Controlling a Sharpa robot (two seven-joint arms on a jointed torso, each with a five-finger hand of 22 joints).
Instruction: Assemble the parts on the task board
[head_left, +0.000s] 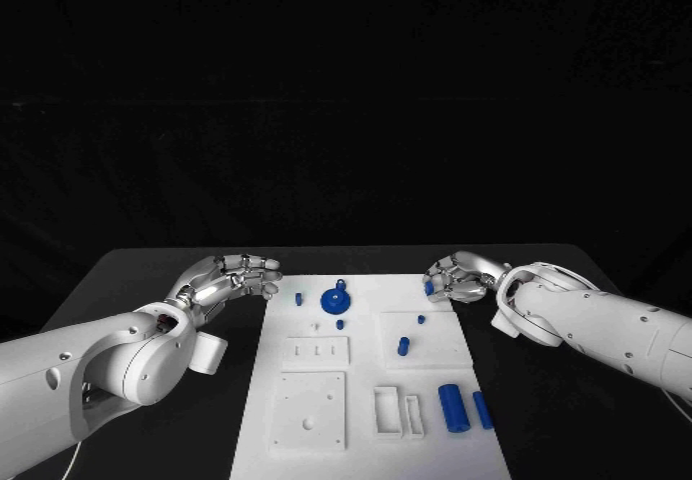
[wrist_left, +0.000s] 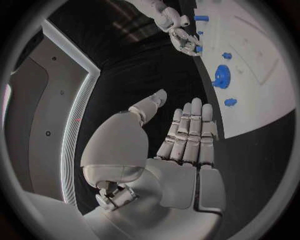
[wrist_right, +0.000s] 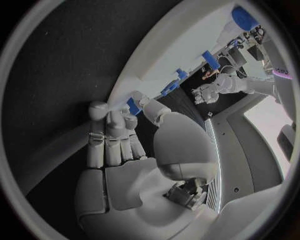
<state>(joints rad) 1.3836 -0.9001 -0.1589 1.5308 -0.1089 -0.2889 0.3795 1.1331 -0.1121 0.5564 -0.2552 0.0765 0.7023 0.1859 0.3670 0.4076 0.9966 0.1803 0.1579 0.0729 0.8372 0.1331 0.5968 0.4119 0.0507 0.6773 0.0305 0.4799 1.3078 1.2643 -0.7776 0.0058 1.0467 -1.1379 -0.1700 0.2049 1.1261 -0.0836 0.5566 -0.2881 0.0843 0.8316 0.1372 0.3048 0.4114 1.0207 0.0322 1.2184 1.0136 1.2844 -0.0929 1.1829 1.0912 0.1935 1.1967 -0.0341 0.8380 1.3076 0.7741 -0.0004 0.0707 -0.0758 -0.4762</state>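
Matt black surface (head_left: 144, 290), smooth white plastic-looking board (head_left: 368, 420), glossy blue plastic-looking parts (head_left: 453, 407), both robot hands, left (head_left: 231, 277) and right (head_left: 462, 278), in silvery metallic finish, smooth glossy white arm shells (head_left: 606, 330)

The head view looks down at a slant on the white rectangular task board (head_left: 368, 370) lying on the black table (head_left: 144, 280). Each wrist view sits close behind its own silver hand, sharing the board's far end (wrist_left: 250, 60) (wrist_right: 187, 45).

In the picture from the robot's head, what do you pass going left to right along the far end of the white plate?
Left hand → small blue peg → round blue wheel → right hand, fingers open around a small blue piece at the white plate's far right corner.
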